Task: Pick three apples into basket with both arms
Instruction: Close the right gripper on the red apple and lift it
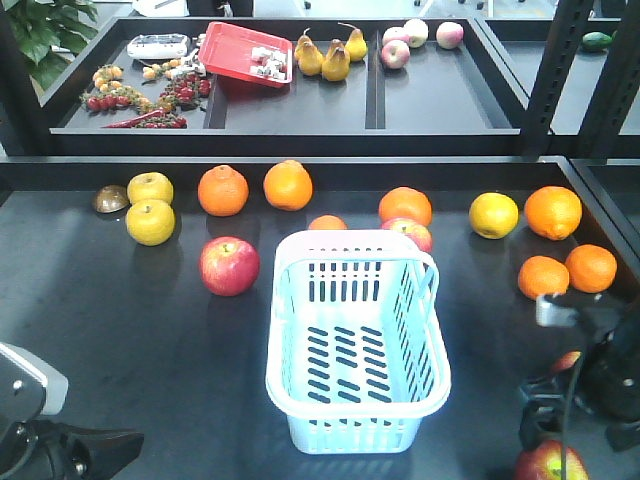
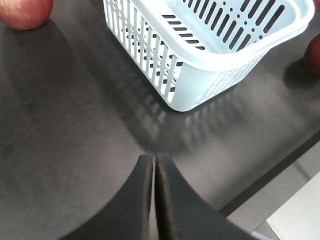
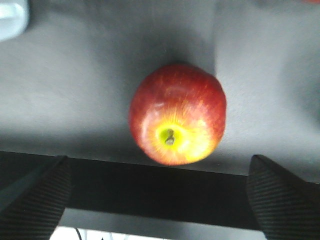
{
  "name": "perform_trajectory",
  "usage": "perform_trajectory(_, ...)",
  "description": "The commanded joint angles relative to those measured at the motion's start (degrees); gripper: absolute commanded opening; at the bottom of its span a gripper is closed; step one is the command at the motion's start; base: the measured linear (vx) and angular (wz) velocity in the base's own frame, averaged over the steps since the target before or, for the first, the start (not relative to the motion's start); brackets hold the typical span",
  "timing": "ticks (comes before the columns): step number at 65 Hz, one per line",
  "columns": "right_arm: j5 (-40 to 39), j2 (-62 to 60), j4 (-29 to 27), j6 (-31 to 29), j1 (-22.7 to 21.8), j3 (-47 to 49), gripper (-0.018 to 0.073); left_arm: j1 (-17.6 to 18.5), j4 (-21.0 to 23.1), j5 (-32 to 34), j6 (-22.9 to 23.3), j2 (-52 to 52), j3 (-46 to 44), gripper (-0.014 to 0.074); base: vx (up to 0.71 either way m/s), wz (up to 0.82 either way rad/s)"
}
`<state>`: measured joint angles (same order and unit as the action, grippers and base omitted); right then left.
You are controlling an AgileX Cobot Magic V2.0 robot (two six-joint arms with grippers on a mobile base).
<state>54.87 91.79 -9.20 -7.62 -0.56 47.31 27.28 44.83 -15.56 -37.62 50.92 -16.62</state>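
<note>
Left jaws were pressed shut on nothing over the bench [image 2: 60, 125], with the basket [image 2: 210, 65] at upper right. Right jaws gaped wide either side of an apple [image 3: 177, 114], stem toward the camera, apart from it. Only the front view showed the whole basket [image 1: 350, 435] at centre, a left apple [image 1: 229, 265] beside it, a rear apple [image 1: 410, 232] behind, and a corner apple [image 1: 548, 465] at lower right.

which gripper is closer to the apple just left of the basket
Left. The left gripper is shut with that apple ahead of it; the right gripper is open over another apple, across the basket.
</note>
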Motion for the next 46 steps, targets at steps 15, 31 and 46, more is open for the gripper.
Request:
perform_trajectory(15, -2.1, 6.3, 0.2, -0.7, -0.3, 1.5, 0.0656, 0.0, 1.3, 2.6, 0.4, -0.5, -1.3, -0.0007, 0.00, 0.00)
perform_trajectory(31, -4.7, 10.5, 0.2, -1.7, -0.3, 1.5, 0.0648, 0.0, 1.3, 3.2, 0.4, -0.5, -1.3, -0.0007, 0.00, 0.00)
perform_trajectory(46, -6.0, 12.7, 0.2, -2.1, -0.3, 1.5, 0.0617, 0.0, 1.3, 3.2, 0.4, -0.5, -1.3, -0.0007, 0.00, 0.00)
